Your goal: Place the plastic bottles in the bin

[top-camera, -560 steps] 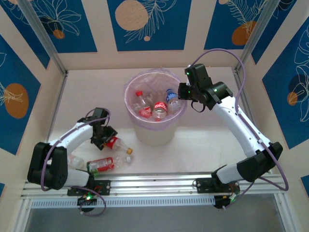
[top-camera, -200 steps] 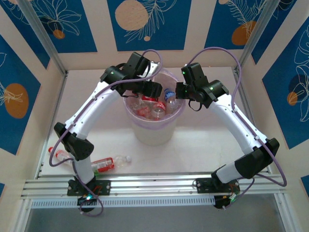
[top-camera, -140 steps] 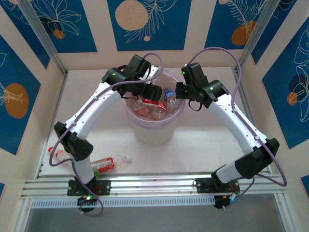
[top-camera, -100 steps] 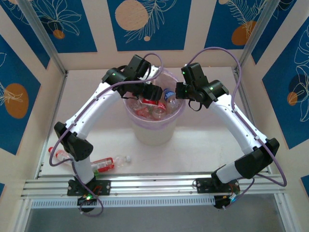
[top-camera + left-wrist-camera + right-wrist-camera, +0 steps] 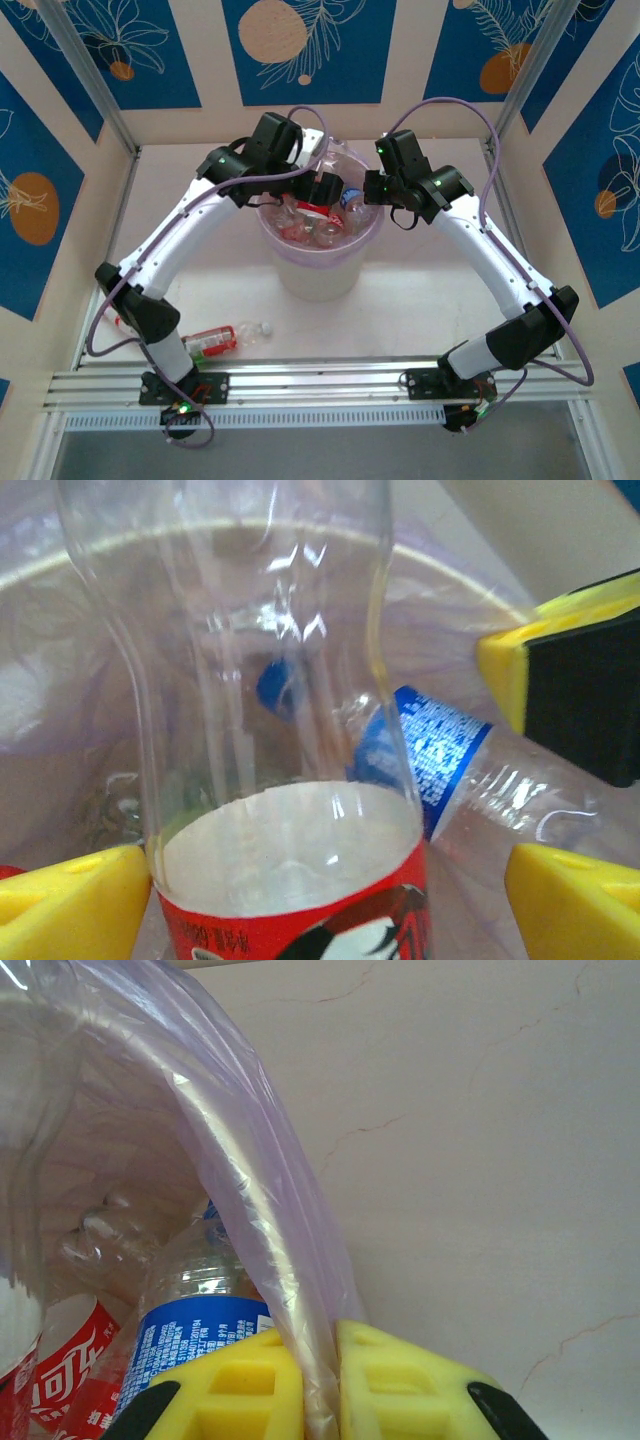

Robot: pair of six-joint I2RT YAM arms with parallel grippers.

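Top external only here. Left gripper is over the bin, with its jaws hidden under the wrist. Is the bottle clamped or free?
Observer: Not clamped. In the left wrist view the left gripper is open. There's a clear gap between the red-labelled bottle and one yellow finger.
Operator: What's under it?
Observer: The inside of the bin, with a blue-labelled bottle lying just behind it.
Operator: Is the right gripper doing anything?
Observer: Right wrist view: it's shut on the bag liner at the rim, pinching the film.
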